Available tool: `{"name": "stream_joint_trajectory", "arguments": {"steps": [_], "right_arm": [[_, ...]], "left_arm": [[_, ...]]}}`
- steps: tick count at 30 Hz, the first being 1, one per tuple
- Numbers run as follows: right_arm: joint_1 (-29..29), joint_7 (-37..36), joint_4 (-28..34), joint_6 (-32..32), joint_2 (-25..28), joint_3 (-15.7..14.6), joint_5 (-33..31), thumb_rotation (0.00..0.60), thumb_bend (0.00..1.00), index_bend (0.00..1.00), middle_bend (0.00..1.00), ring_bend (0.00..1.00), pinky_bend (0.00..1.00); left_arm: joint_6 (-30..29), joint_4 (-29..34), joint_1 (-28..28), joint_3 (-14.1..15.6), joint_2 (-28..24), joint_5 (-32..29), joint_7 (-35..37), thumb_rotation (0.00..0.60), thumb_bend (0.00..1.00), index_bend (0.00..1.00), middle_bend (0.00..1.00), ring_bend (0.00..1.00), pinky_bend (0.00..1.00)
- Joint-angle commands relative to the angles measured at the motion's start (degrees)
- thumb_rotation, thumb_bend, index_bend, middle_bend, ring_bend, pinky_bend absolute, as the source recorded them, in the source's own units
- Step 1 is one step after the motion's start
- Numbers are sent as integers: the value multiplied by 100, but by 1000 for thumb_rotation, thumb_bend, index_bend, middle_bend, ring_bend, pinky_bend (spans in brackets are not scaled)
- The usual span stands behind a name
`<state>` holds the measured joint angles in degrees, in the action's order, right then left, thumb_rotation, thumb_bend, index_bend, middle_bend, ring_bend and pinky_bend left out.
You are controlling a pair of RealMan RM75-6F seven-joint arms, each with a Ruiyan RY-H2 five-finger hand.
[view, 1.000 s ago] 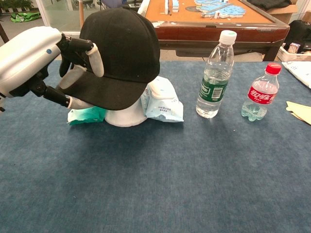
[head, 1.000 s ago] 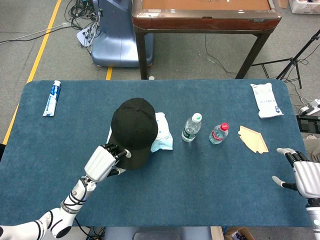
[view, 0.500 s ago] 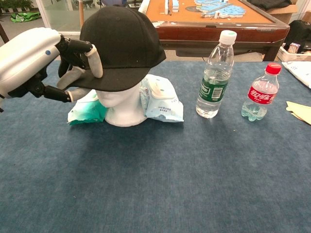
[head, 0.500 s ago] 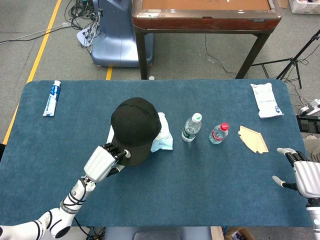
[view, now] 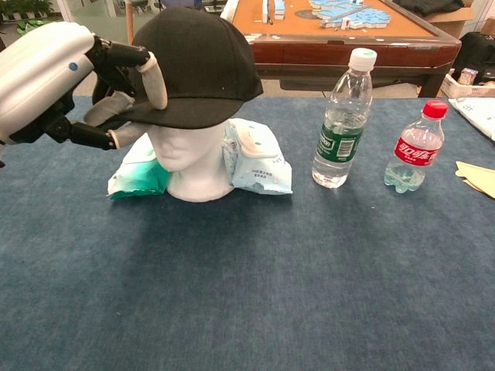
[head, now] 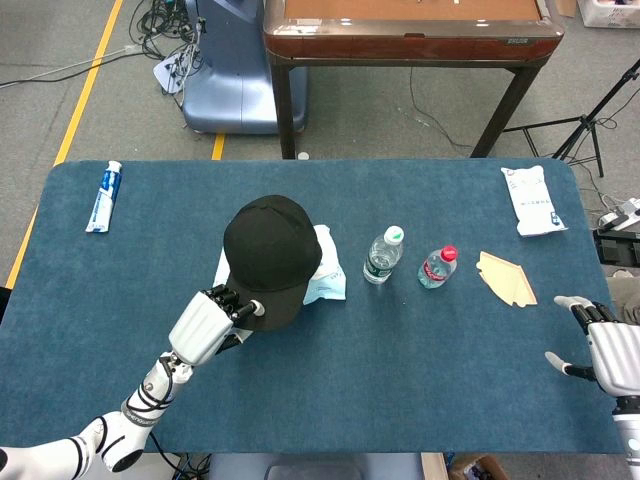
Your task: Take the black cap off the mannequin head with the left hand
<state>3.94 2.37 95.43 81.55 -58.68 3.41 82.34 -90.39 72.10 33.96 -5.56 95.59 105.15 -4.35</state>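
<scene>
We see the black cap (view: 197, 66) sitting on the white mannequin head (view: 189, 158) near the middle of the blue table (view: 255, 286), its brim pointing toward us and lifted enough that the face shows beneath it in the chest view. Our left hand (view: 116, 93) grips the brim, with fingers (view: 155, 77) over the top edge and the thumb underneath. Just behind the mannequin head lie two soft packs of wipes (view: 259, 158), touching its base on either side. To the right stand a clear water bottle with a white lid (view: 340, 124) and, beside it, a shorter bottle with a red lid (view: 414, 151). In the head view a toothpaste tube (head: 103, 196) lies at the far left corner, a white packet (head: 532, 200) at the far right, and a tan paper piece (head: 506, 278) near it. Our right hand (head: 605, 345) hovers at the right edge, fingers spread, holding nothing.
</scene>
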Motion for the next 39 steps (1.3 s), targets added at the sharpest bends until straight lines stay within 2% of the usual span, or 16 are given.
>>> {"name": "stream_joint_trajectory", "arguments": {"steps": [1, 24, 39], "right_arm": [[-3, -2, 2, 5, 1, -5, 9, 600, 118, 259, 279, 263, 566], [-12, -30, -1, 22, 3, -18, 48, 600, 118, 259, 279, 263, 566], [10, 89, 8, -29, -19, -18, 4, 600, 118, 258, 279, 263, 566]], "left_arm": [[-4, 50, 28, -24, -24, 21, -73, 600, 511, 641, 945, 693, 675], [204, 537, 273, -404, -381, -158, -673, 600, 511, 651, 953, 699, 680], [590, 1022, 474, -714, -836, -461, -1057, 600, 511, 652, 954, 700, 681]]}}
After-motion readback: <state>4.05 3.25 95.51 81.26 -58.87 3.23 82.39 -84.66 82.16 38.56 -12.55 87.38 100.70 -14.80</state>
